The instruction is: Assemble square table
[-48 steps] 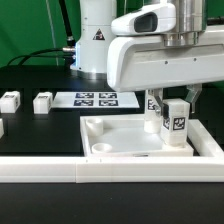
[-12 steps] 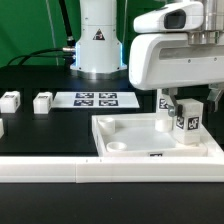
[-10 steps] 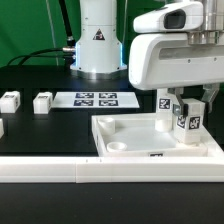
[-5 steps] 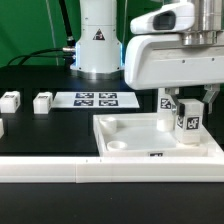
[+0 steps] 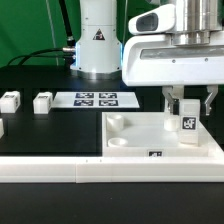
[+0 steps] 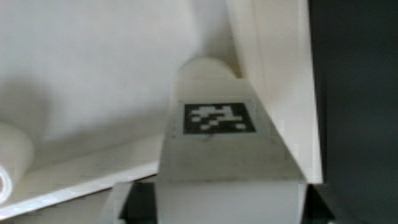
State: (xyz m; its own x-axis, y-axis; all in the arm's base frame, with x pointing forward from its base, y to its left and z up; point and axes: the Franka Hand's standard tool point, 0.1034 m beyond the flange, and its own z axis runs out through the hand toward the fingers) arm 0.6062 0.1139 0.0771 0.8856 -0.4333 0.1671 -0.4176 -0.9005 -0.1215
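Observation:
The square table's top (image 5: 140,140), a white rimmed slab with round corner sockets, lies at the exterior view's lower right, a small tag on its front rim. My gripper (image 5: 187,108) is shut on a white tagged leg (image 5: 186,126). It holds the leg upright, with the leg's lower end down inside the slab near its right rim. In the wrist view the leg (image 6: 217,125) fills the middle, its tag facing the camera. The dark fingers (image 6: 143,203) press on both its sides, with the slab's floor (image 6: 89,80) behind it. Two more loose legs (image 5: 9,100) (image 5: 42,101) lie at the left.
The marker board (image 5: 95,99) lies on the black table behind the slab. A long white border wall (image 5: 50,170) runs along the front edge. The robot's base (image 5: 97,40) stands at the back. Another white block (image 5: 1,127) shows at the left edge.
The gripper and its leg have shifted a little toward the exterior view's right, and the slab has slid right with them. The grip is unchanged.

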